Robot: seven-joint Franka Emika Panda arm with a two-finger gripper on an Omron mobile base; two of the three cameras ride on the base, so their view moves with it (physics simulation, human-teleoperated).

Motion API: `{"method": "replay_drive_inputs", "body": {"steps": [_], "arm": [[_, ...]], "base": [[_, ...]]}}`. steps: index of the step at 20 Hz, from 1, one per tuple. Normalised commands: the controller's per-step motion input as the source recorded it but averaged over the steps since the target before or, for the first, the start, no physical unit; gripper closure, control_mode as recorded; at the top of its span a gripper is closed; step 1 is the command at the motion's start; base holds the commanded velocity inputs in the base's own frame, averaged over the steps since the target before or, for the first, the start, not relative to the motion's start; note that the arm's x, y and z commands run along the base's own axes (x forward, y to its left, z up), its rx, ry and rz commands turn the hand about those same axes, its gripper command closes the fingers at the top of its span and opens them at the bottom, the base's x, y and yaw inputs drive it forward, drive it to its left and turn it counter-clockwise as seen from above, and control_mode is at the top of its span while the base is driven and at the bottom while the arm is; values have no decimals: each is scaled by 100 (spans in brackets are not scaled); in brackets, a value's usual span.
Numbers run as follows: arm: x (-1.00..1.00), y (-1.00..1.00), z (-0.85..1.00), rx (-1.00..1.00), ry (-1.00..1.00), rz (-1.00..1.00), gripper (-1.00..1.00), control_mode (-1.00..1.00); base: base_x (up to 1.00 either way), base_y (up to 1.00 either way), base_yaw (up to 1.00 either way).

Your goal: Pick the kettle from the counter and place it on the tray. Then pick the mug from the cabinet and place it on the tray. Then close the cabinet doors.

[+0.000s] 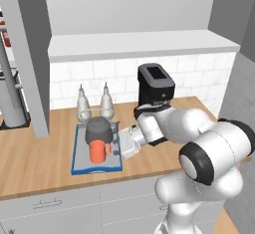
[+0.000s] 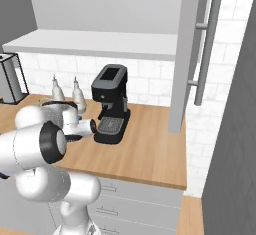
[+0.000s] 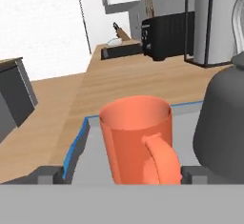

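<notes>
On the tray (image 1: 79, 166) the mug (image 1: 98, 152) stands upright beside the kettle (image 1: 99, 129), my fingers (image 3: 47, 174) spread wide either side of it, gripping nothing; next I must back off and shut the cabinet doors (image 2: 184, 54)

The white arm (image 1: 199, 143) bends low and reaches to its left; its hand lies flat and level; the gripper (image 1: 118, 146) has its two dark fingers (image 3: 50, 174) spread wide apart, gripping nothing.
</notes>
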Motion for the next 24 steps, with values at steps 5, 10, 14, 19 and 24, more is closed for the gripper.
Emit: {"method": "replay_drive_inputs", "body": {"steps": [5, 10, 14, 19, 24], "arm": [[-59, -4, 97, 0, 0, 0, -100, -100], [-59, 0, 98, 0, 5, 0, -100, -100], [-59, -1, 67, 0, 11, -11, -100, -100], [-52, -2, 64, 0, 14, -16, -100, -100], [-18, 2, 30, -6, 27, -22, -100, -100]], "base": [[0, 0, 0], [0, 0, 0], [0, 0, 0], [0, 0, 0], [0, 0, 0]]}}
